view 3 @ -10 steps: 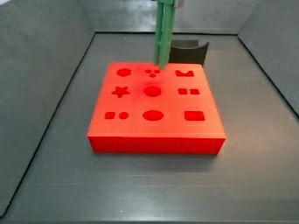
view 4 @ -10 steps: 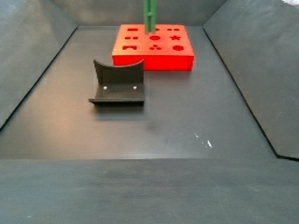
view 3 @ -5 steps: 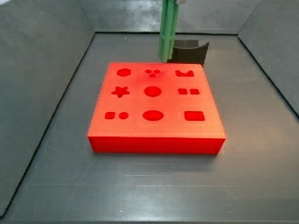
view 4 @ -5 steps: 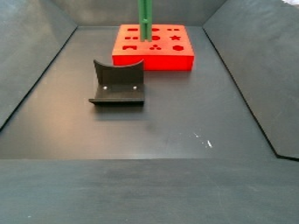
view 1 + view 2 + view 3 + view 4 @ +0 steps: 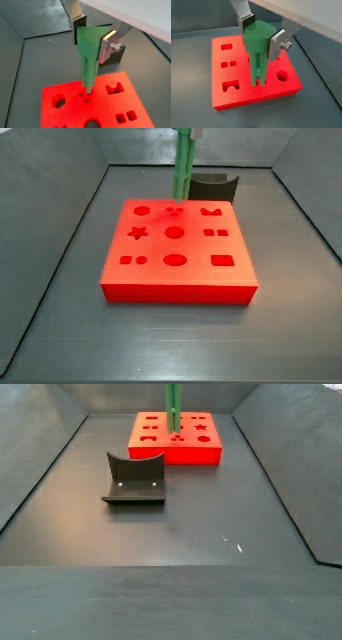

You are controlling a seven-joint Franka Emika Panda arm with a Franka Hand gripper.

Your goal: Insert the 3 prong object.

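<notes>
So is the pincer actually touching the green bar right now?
Touching. In both wrist views the pincer fingers press flat against the top of the green bar.

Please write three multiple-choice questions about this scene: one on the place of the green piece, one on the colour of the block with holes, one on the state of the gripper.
1. Where is the 3 prong object?
A. flat on the floor
B. upright over the block
C. inside the holder

2. What colour is the block?
A. red
B. blue
C. yellow

3. How is the gripper?
A. open and empty
B. out of view
C. jaws shut on the green bar

Key: 1 B, its lower end hangs just above the block's top. 2 A, red in every view. 3 C, silver fingers press both sides of the bar, while the dark holder stands apart, empty.
</notes>
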